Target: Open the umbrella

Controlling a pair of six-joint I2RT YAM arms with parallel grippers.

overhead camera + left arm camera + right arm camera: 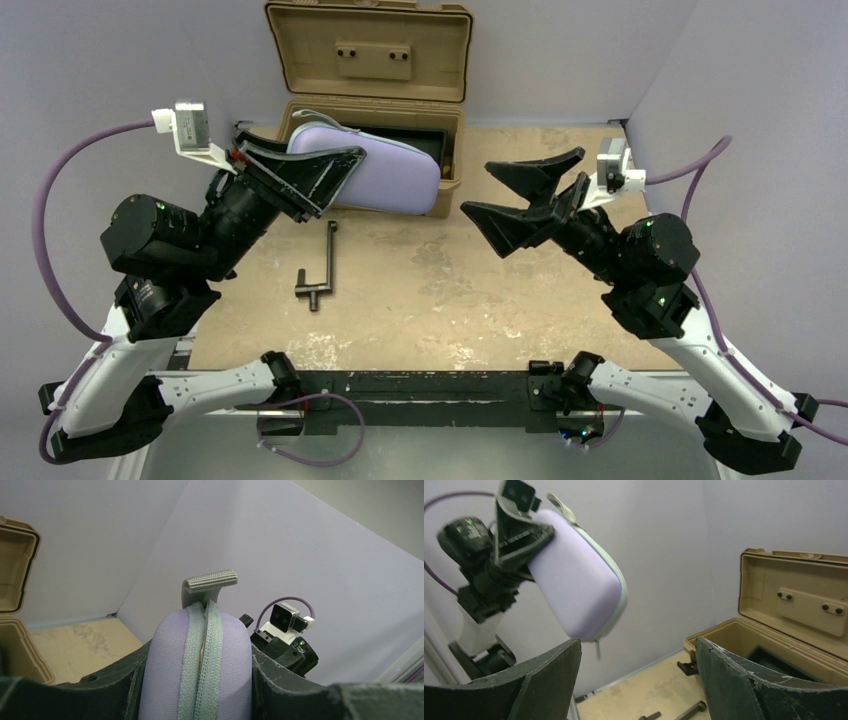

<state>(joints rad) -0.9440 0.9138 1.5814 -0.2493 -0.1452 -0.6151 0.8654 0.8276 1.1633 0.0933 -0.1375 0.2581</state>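
Observation:
The umbrella itself is hidden from every view. A lavender-grey oblong case (390, 172) with a grey-green zipper seam (205, 650) hangs in the air in front of the toolbox. My left gripper (335, 180) is shut on its left end, one black finger (300, 690) pressed to each side. A ribbed grey tab (211, 581) sticks up from the case's end. My right gripper (478, 190) hovers to the right of the case, apart from it, open with nothing between its fingers (549, 680). A zipper pull (597, 648) dangles from the case's low end.
A tan plastic toolbox (368, 48) stands open at the back of the table, its lid up against the wall. A black L-shaped metal tool (322, 266) lies on the tabletop, left of centre. Walls close in at the back and right.

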